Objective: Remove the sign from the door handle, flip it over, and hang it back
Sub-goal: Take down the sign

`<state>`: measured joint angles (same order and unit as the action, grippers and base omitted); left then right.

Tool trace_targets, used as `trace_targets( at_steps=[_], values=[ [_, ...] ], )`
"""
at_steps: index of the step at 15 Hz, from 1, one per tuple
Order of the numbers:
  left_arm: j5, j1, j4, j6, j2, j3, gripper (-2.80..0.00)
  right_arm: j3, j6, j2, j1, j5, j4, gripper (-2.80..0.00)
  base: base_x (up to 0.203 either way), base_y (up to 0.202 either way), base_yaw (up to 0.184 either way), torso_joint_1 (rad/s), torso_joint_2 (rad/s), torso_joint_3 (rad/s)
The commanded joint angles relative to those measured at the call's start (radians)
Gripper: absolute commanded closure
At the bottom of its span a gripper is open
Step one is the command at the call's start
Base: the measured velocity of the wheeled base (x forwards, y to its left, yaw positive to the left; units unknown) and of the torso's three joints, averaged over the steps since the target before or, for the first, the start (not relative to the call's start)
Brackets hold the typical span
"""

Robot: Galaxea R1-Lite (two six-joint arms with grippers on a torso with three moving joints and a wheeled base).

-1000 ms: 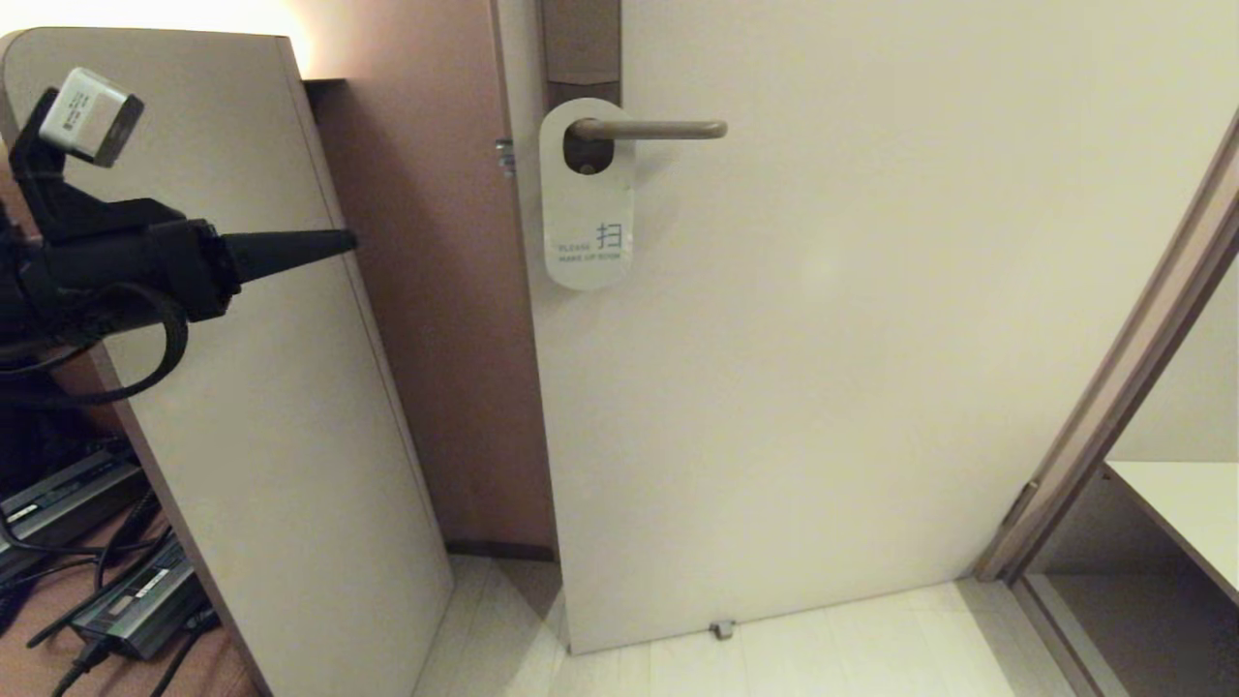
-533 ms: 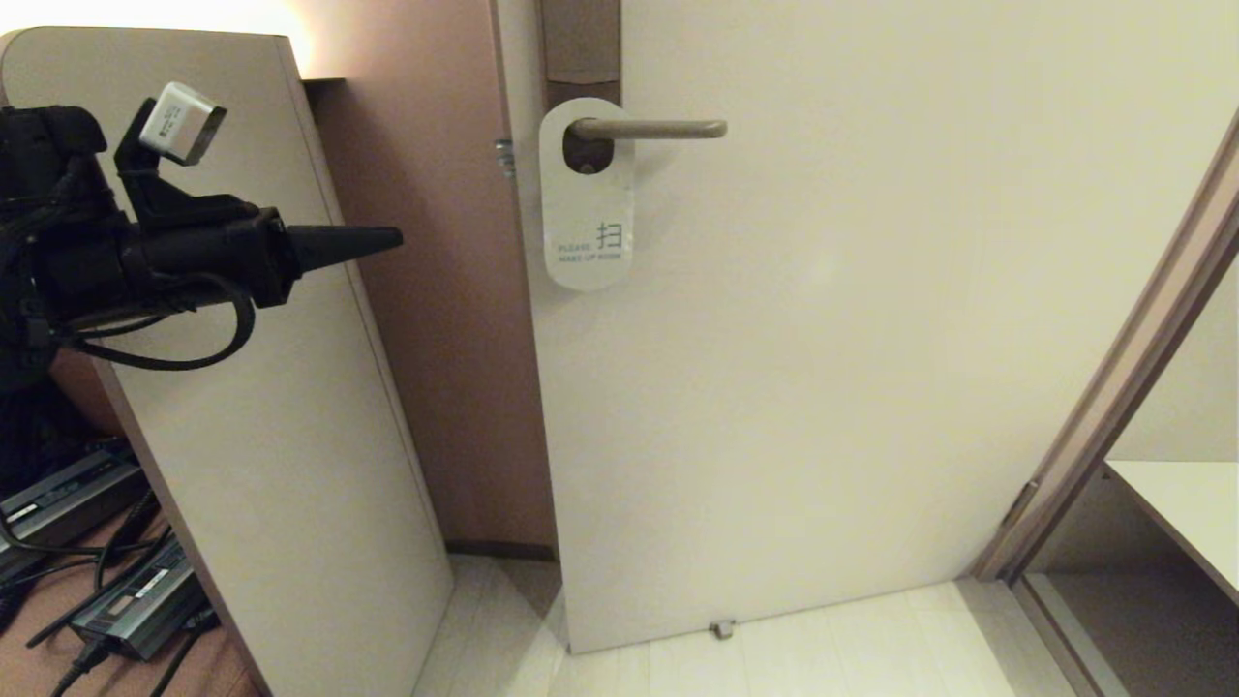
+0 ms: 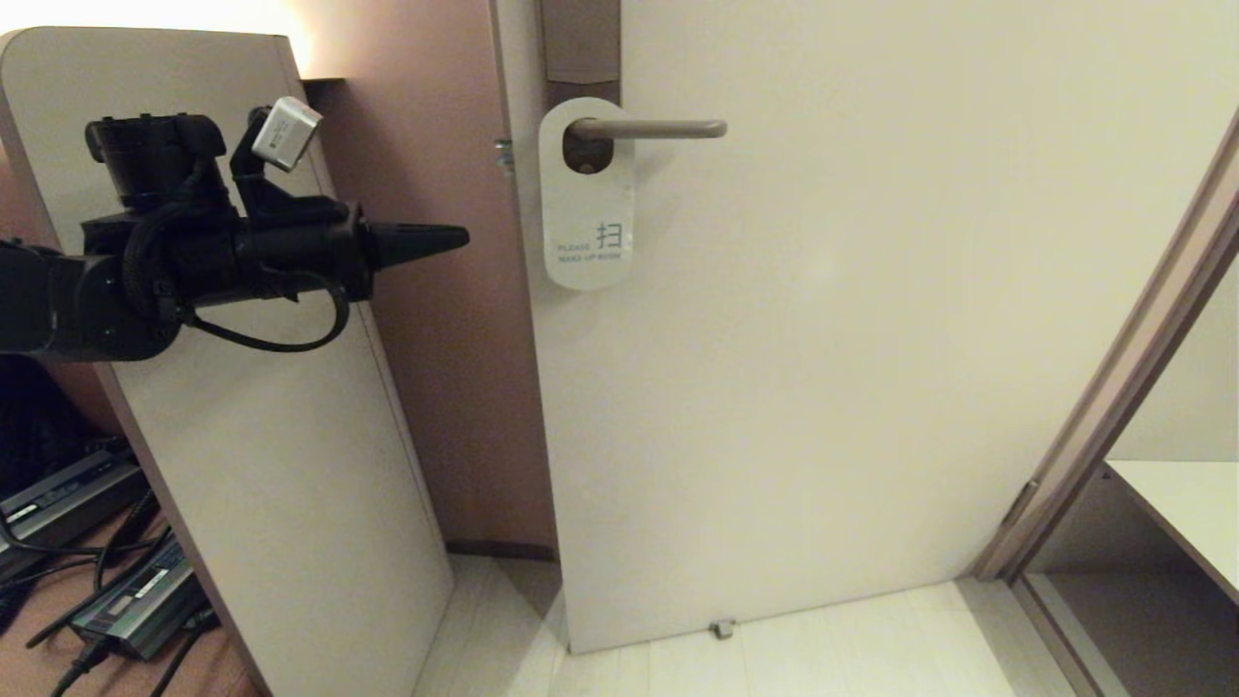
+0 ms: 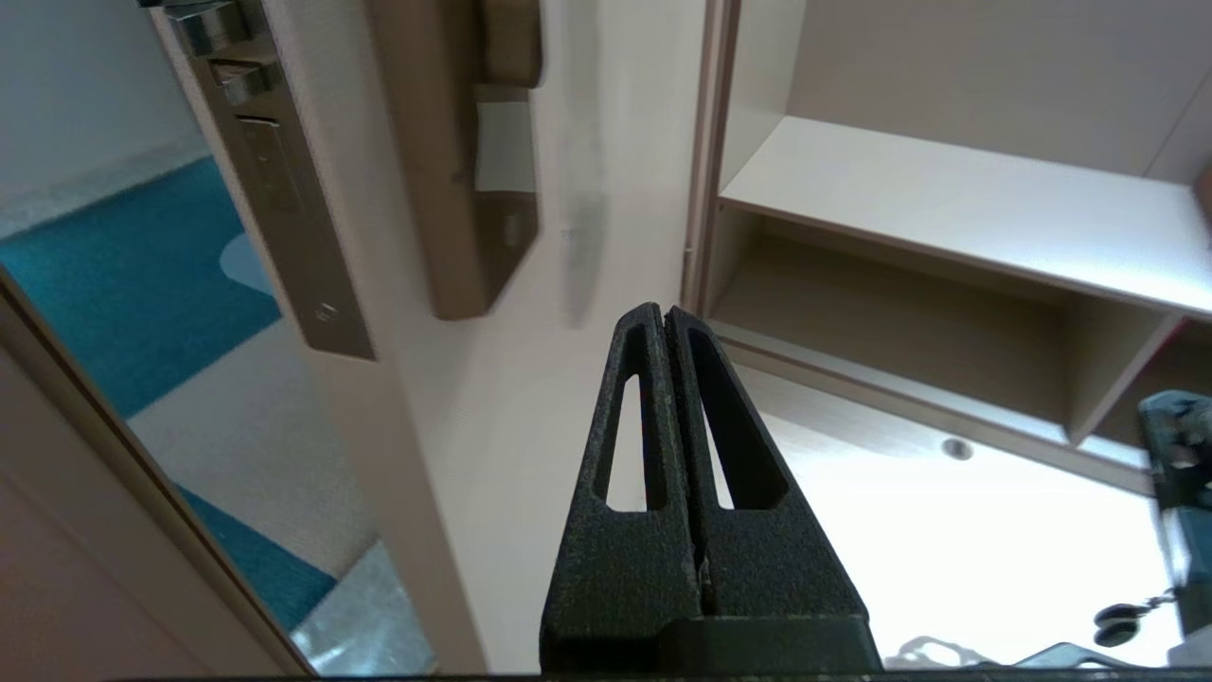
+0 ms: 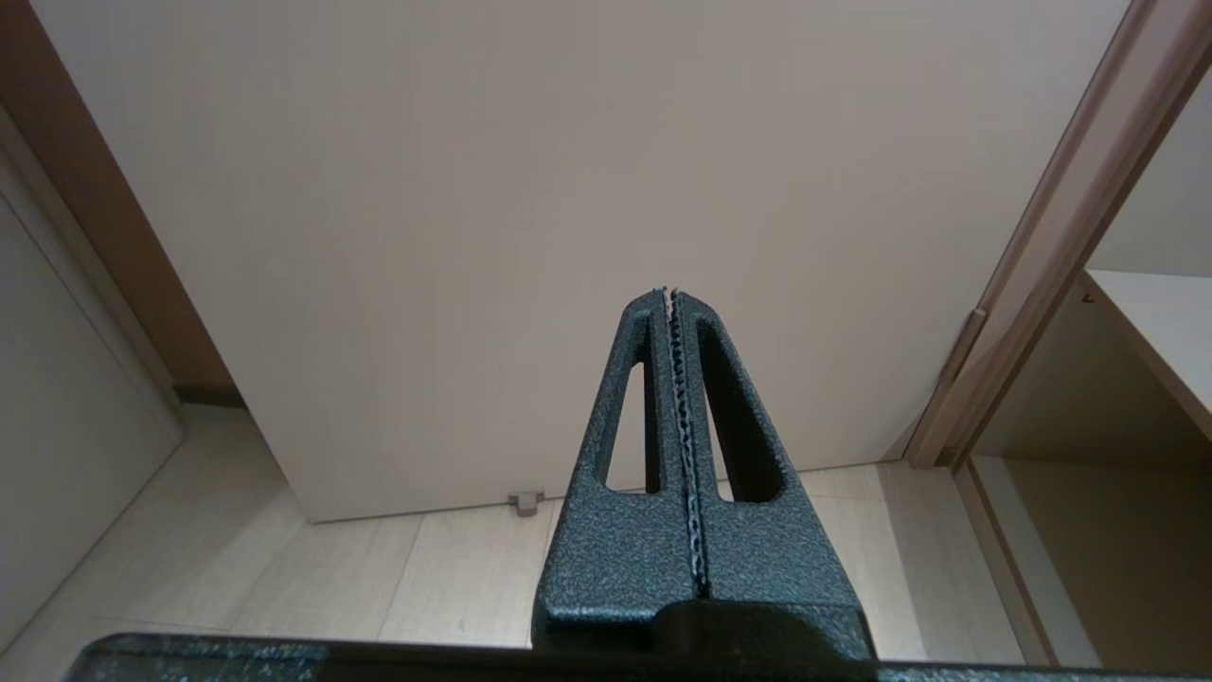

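- Filling most of the head view, the pale door (image 3: 823, 339) stands ajar.
- The left gripper (image 3: 463, 235), fingers pressed together and empty, points level toward the sign, well short of it.
- The right gripper (image 5: 670, 294), likewise closed and empty, faces the door's lower part.
- The sign (image 3: 588, 208), white face out, hangs on the door handle (image 3: 658, 128).

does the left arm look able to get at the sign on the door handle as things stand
Probably yes. The left pincer points at the sign with open air between them, and the sign hangs exposed on the door handle. But the pincer is shut and would have to open first.
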<state>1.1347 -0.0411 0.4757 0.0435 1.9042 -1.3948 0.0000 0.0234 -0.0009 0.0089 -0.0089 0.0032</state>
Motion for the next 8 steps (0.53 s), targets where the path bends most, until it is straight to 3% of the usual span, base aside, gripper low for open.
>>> trace_targets(
  at_steps=[1, 8],
  values=[
    [0.005, -0.006, 0.003, 0.009, 0.070, -0.045, 0.00, 0.000, 0.000, 0.001, 0.000, 0.000, 0.000, 0.00, 0.000, 0.000, 0.000, 0.000, 0.00, 0.000],
    [0.004, -0.014, 0.006, 0.013, 0.136, -0.110, 0.00, 0.000, 0.000, 0.001, 0.001, 0.000, 0.000, 0.00, 0.000, 0.000, 0.000, 0.000, 0.00, 0.000]
  ],
)
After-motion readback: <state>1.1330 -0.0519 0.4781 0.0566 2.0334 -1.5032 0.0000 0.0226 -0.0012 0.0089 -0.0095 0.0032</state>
